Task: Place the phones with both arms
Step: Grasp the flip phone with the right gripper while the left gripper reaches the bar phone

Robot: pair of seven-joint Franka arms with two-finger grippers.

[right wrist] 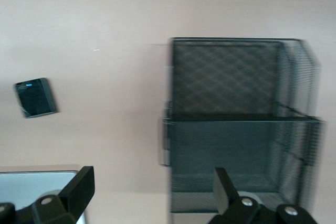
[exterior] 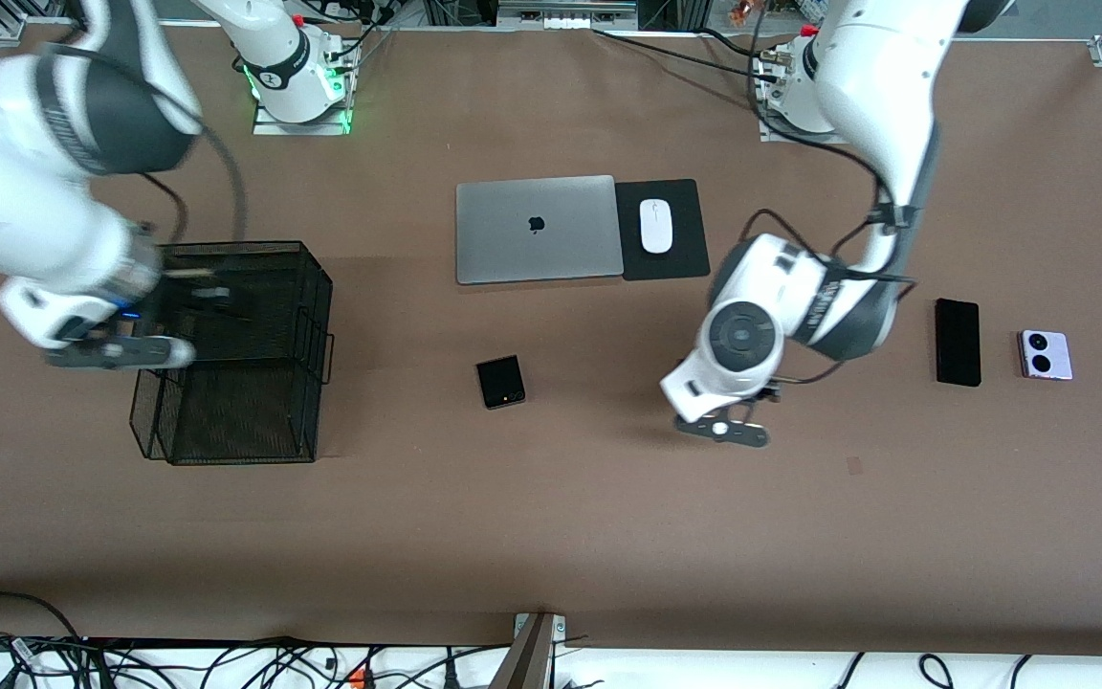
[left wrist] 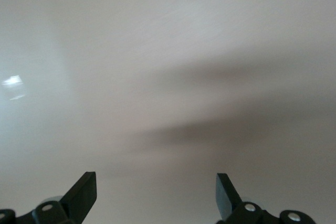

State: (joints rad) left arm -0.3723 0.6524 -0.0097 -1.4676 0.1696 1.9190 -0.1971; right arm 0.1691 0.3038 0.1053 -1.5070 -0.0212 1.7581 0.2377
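Left gripper (exterior: 733, 429) hangs low over bare table, jaws apart, empty. Folded phone (exterior: 500, 381) sits between it and the basket (exterior: 235, 354); slab (exterior: 958, 342) and lilac phone (exterior: 1046, 354) are toward the left arm's end. Right gripper (exterior: 121, 352) is over the basket, open too. Thin phones could slip a pinch.

mouse (exterior: 655, 226) beside laptop (exterior: 535, 229), folded phone (exterior: 500, 381) nearer camera

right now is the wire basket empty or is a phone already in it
Empty, as far as shows. The black mesh basket shows only bare mesh in the right wrist view, and all three phones lie out on the table.
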